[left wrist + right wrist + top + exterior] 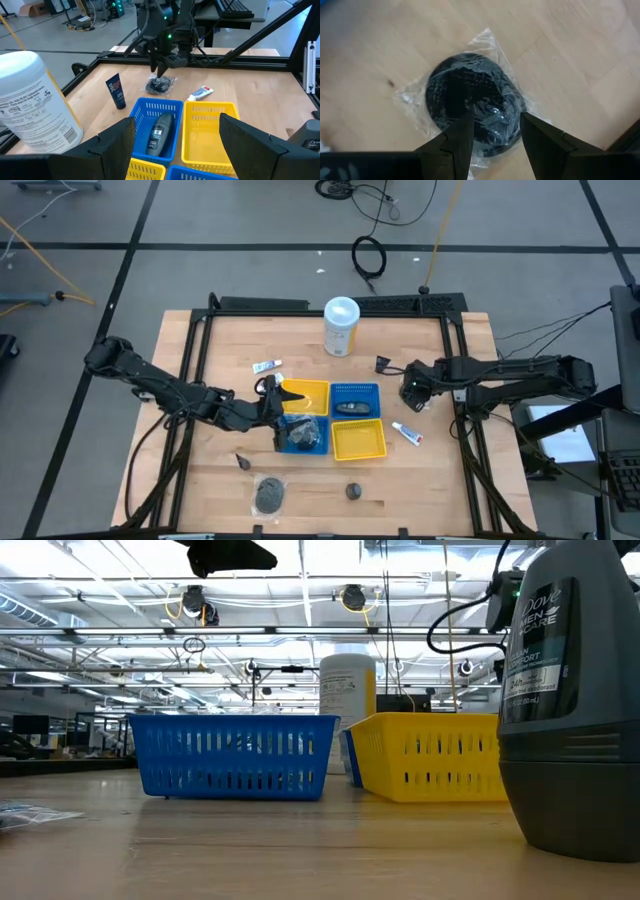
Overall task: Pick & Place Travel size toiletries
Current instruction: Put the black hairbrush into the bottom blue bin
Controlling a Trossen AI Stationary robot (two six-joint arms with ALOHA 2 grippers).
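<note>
Hovering right gripper (492,137) parted over one wrapped puff (472,102), four trays (305,394), left gripper (172,142) open

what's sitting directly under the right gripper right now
A black mesh puff sealed in a clear plastic wrapper lies on the wooden table. The open right gripper hangs just above it; its fingers hide the puff's near edge.

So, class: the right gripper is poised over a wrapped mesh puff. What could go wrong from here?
1. The right gripper hangs open over the wrapped mesh puff; its fingers may pinch only the loose clear wrap, so the puff could slip.
2. The white tube lies on the table close by and could get knocked.
3. The left gripper hovers by the trays, where the two arms could crowd each other.
</note>
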